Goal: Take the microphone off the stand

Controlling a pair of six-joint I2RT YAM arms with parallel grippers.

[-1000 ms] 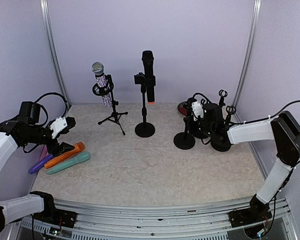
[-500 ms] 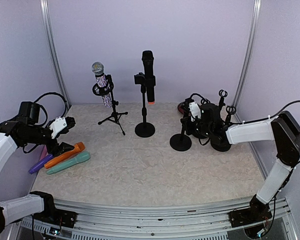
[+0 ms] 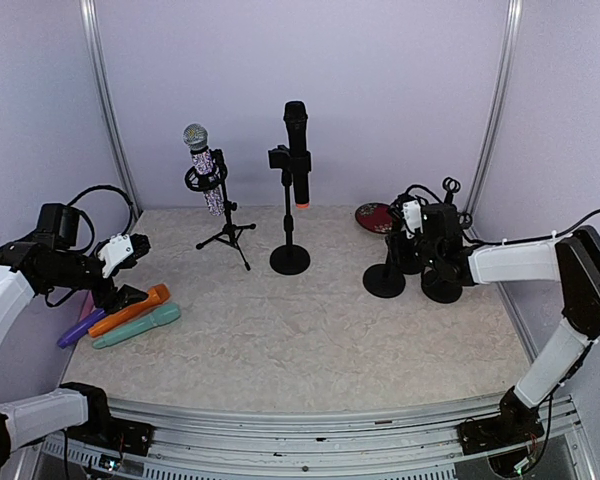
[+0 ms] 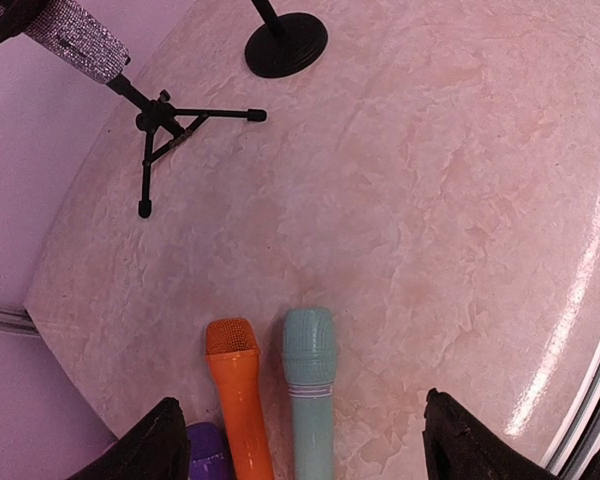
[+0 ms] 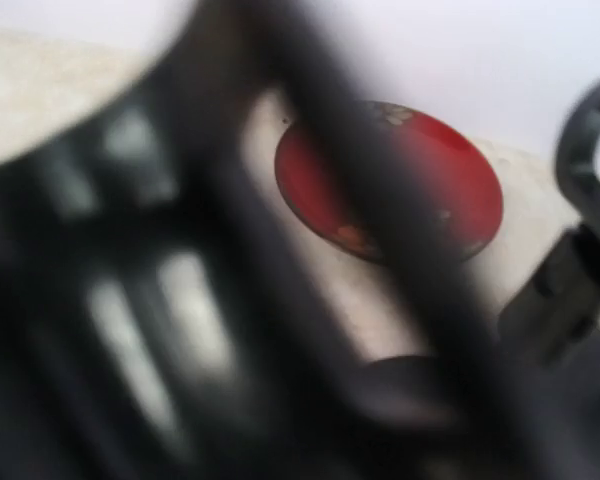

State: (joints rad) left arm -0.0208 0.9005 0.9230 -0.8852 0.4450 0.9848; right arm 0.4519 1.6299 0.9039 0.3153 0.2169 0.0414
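at the back of the table, the black microphone (image 3: 296, 140) sits clipped upright in its round-based stand (image 3: 289, 258). the left gripper (image 4: 305, 445) hangs with jaws apart over the teal microphone (image 4: 309, 380) (holding nothing). whether the right gripper (image 3: 412, 225), beside the black stands (image 3: 385, 281), is open or closed, i cannot tell.

Top camera overlooks the whole table (image 3: 280, 335); left wrist looks down nearer, sharing the tripod stand (image 3: 227, 232); right wrist blurs close-up.

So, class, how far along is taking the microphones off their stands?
Done: the purple, orange and teal microphones lie near the open left gripper. In hand: the right gripper is among empty stands, its grip unclear. Left: the glitter microphone and black microphone sit in their stands.
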